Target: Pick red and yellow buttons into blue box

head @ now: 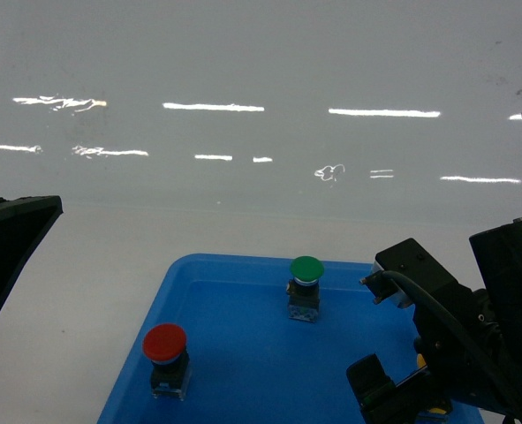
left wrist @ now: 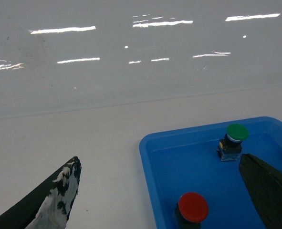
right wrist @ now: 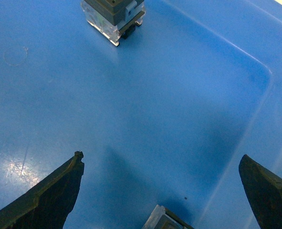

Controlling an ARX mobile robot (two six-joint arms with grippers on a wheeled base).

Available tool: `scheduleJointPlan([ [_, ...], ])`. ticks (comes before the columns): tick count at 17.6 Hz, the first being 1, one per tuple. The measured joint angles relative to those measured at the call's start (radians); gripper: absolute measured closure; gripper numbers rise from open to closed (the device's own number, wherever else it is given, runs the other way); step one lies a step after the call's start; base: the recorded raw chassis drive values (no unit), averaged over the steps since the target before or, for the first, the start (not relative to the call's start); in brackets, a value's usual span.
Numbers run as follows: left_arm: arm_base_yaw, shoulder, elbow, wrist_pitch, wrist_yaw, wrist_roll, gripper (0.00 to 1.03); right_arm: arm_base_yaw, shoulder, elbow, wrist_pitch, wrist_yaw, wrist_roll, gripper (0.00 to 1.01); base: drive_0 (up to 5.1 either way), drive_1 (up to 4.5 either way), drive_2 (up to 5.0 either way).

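My right arm [head: 455,344]: matte black, blocky housings, a black cable [head: 437,309] looping over the top, a small metal connector at its upper end, yellow bits low on the body. Right fingers [right wrist: 45,200]: black, tapered, edges chipped. Left fingers [left wrist: 55,200]: same black wedges, one with its coating worn to patchy white. Left arm [head: 9,243]: plain black angular shell.

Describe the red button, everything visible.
The red button has a round, domed, matte red cap on a dark collar above a blocky black-and-grey switch body with a clear-looking base. It stands upright, cap up, on the floor of the shallow blue tray, near its front-left corner. Nothing else touches it; the green button stands apart, farther back. In the left wrist view its body is cut off by the frame edge.
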Motion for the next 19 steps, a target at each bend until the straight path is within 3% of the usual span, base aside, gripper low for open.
scheduleJointPlan([
  [1, 0.000, 0.000, 0.000, 0.000, 0.000, 0.000, 0.05, 0.000, 0.005, 0.000, -0.001, 0.000, 0.001, 0.07, 0.0, 0.00, 0.0],
  [7, 0.000, 0.000, 0.000, 0.000, 0.000, 0.000, 0.05, 0.001, 0.005, -0.012, 0.024, 0.021, 0.000, 0.68, 0.0, 0.00, 0.0],
  [8, 0.000, 0.000, 0.000, 0.000, 0.000, 0.000, 0.05, 0.000, 0.005, -0.021, 0.041, 0.026, 0.003, 0.74, 0.0, 0.00, 0.0],
  [13, 0.000, 0.000, 0.000, 0.000, 0.000, 0.000, 0.05, -0.007, -0.028, -0.087, 0.127, 0.039, 0.029, 0.74, 0.0, 0.00, 0.0],
  [16, 0.000, 0.000, 0.000, 0.001, 0.000, 0.000, 0.05, -0.018, -0.167, -0.152, 0.192, 0.056, 0.045, 0.74, 0.0, 0.00, 0.0],
  [19, 0.000, 0.000, 0.000, 0.000, 0.000, 0.000, 0.05, -0.061, -0.375, -0.239, 0.234, 0.066, 0.058, 0.74, 0.0, 0.00, 0.0],
])
